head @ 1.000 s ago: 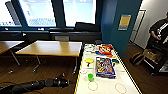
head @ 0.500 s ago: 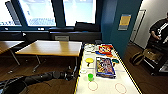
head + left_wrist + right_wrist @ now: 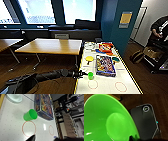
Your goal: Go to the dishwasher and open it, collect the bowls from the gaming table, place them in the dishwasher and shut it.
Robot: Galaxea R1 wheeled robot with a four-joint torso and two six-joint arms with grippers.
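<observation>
The white gaming table (image 3: 107,86) with its yellow edge strip stretches ahead, with board-game boxes (image 3: 105,65) on it. A yellow paddle (image 3: 89,58) rests on the table left of the big box. The lime green bowl (image 3: 107,122) looms large in the right wrist view, above dark floor, with my right gripper shut on its rim. From the left my left gripper (image 3: 83,74) reaches over the table's near edge; it is open (image 3: 45,139), a short way from a small green cup (image 3: 30,114). The dishwasher is out of view.
A wooden table (image 3: 52,46) stands left of the gaming table with a narrow gap between them. A person (image 3: 160,27) stands at the right beside a dark cart. A bag (image 3: 137,56) lies on the floor. Red rings (image 3: 120,87) mark the near tabletop.
My left arm has reached slightly further toward the table and the green cup. Nothing on the table has moved.
</observation>
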